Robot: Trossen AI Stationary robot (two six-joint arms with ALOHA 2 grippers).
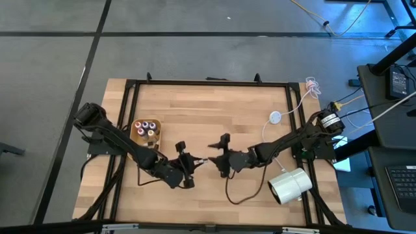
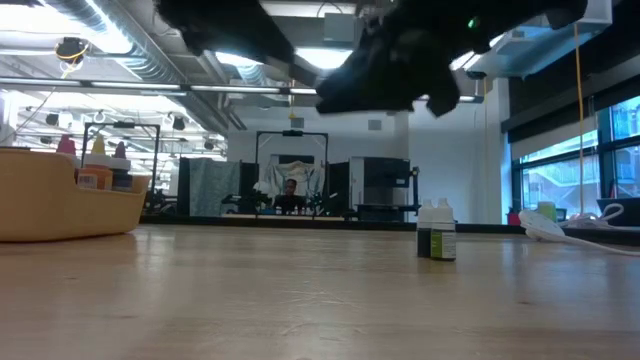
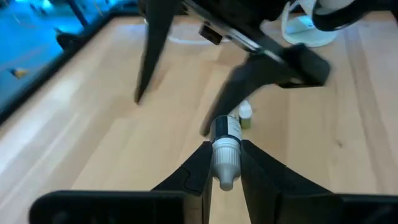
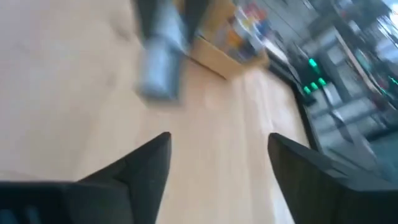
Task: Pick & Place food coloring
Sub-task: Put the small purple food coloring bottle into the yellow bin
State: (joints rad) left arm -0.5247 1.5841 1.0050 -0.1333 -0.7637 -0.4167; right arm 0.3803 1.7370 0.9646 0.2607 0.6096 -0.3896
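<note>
Tan tray (image 1: pixel 136 132) with bottles (image 1: pixel 147 127) sits near the table's (image 1: pixel 208 110) left rail. Right of it, the left gripper (image 3: pixel 225 163) pinches a bottle (image 3: pixel 226 149). Farther right, the right gripper (image 4: pixel 219 163) gapes, holding nothing, small bottles beneath.

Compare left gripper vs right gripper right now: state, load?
The left gripper is shut on a white-capped food coloring bottle; the right gripper is open and holds nothing. The left gripper sits nearer the tan tray; the right gripper sits nearer the white cylinder. Both hover mid-table, facing each other.
</note>
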